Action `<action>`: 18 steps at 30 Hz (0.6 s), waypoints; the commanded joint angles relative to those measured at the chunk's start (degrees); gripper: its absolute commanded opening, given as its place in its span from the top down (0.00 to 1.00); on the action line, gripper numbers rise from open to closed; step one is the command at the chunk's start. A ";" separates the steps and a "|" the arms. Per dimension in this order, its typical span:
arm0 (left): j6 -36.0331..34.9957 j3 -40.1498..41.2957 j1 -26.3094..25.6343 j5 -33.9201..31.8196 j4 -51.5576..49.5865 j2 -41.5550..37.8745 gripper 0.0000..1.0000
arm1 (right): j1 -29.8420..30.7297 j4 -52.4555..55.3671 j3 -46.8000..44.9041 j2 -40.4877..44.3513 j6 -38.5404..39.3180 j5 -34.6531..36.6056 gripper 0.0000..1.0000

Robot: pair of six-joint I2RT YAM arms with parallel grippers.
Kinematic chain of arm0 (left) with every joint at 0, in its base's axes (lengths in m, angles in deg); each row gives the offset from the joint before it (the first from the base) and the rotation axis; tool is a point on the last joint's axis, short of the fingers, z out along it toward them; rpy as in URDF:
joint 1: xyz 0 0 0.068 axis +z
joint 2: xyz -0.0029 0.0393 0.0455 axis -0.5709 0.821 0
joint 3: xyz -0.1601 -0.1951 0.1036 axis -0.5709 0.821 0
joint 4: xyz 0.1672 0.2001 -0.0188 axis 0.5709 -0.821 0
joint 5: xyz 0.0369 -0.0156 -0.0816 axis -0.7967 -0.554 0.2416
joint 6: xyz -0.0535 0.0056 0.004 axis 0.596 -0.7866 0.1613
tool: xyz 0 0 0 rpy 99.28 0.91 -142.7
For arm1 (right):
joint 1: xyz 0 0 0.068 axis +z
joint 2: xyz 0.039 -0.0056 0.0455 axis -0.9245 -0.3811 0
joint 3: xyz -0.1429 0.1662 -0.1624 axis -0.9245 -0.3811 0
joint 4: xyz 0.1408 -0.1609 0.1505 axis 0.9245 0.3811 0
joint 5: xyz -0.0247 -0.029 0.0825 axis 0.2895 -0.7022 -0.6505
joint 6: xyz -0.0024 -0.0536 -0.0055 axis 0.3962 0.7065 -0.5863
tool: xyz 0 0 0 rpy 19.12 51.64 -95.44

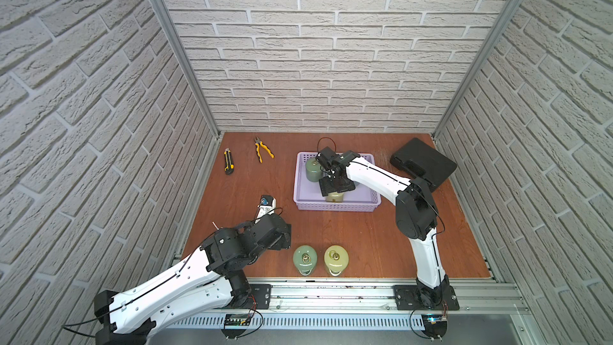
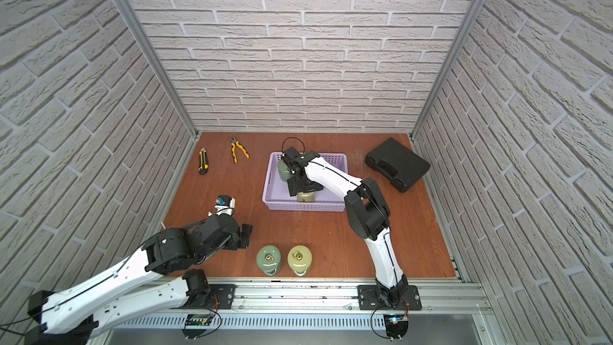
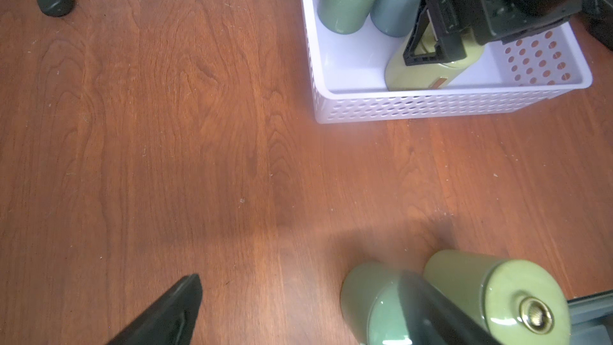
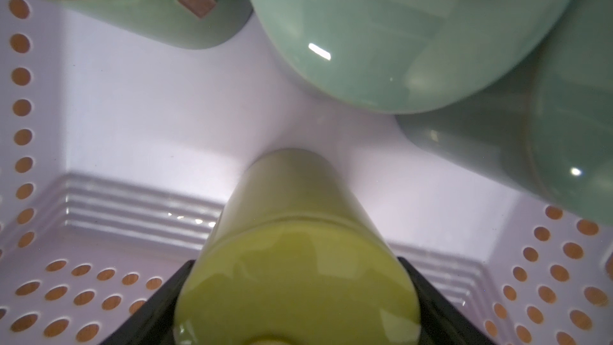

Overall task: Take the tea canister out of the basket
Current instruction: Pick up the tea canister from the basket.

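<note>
Glossy yellow-green tea canister, cylindrical; inside lavender basket

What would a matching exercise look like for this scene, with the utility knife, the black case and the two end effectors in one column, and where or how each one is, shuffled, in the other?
Column one:
1. utility knife
2. black case
3. right end effector
4. left end effector

Column two:
A. open, holding nothing, over the near left of the table
B. far right of the table
C. down in the basket, fingers flanking a yellow-green canister
D. far left, beside the pliers

Pairs: 1-D, 2-B, 3-C, 4-A.
</note>
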 commanded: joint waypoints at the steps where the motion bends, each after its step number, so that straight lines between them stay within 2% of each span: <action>1: 0.07 0.93 0.38 -0.42 1.32 -0.15 0.02 | -0.37 1.59 1.23 3.82 1.14 1.13 0.49; 18: -0.80 -0.36 0.38 -0.88 1.74 1.41 0.02 | -0.35 5.59 2.24 14.04 2.49 2.48 0.51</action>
